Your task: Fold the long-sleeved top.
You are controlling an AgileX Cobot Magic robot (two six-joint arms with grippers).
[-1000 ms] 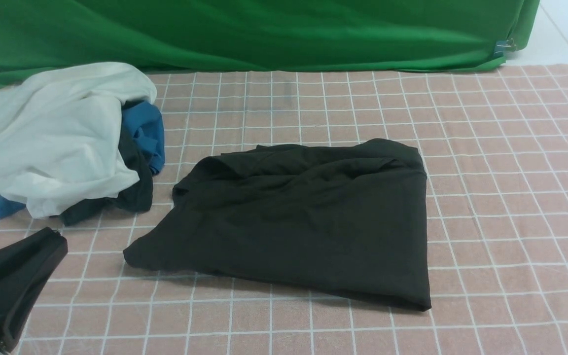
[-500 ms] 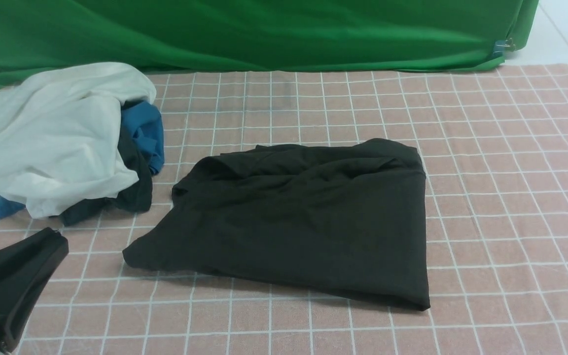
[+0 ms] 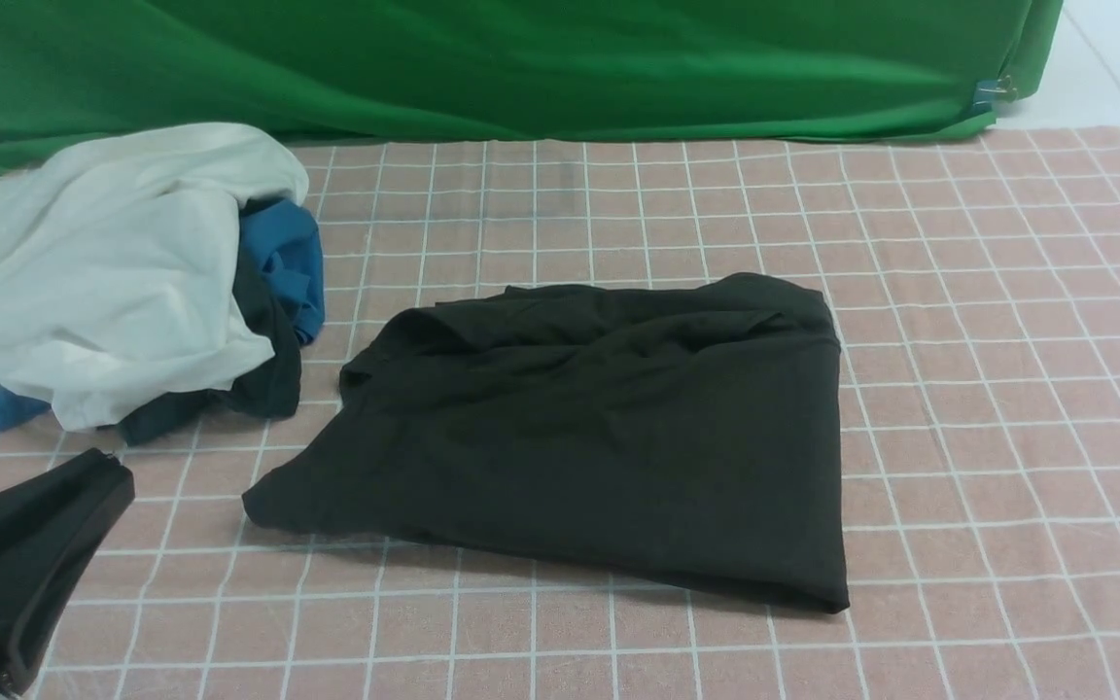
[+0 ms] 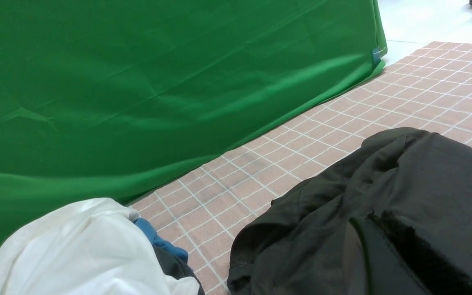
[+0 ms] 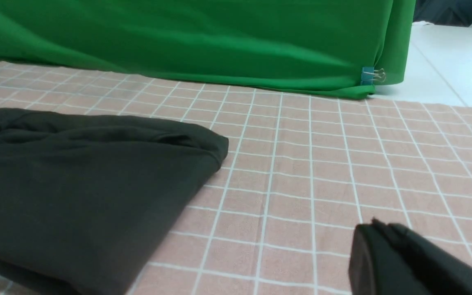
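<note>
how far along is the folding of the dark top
Not done yet: the very dark knit long-sleeved top lies loosely doubled over, rumpled and skewed, on the pink checked tablecloth, no sleeves trailing. In hand: nothing; left pincer and right pincer are shut, empty. Left: perhaps squaring the skewed corner.

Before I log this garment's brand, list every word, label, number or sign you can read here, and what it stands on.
None can be read.
Top: no tag, print or label shows.
White garment: plain.
Blue cloth: plain.
Green backdrop: no lettering; the blue tab by its clip is too small to read.
</note>
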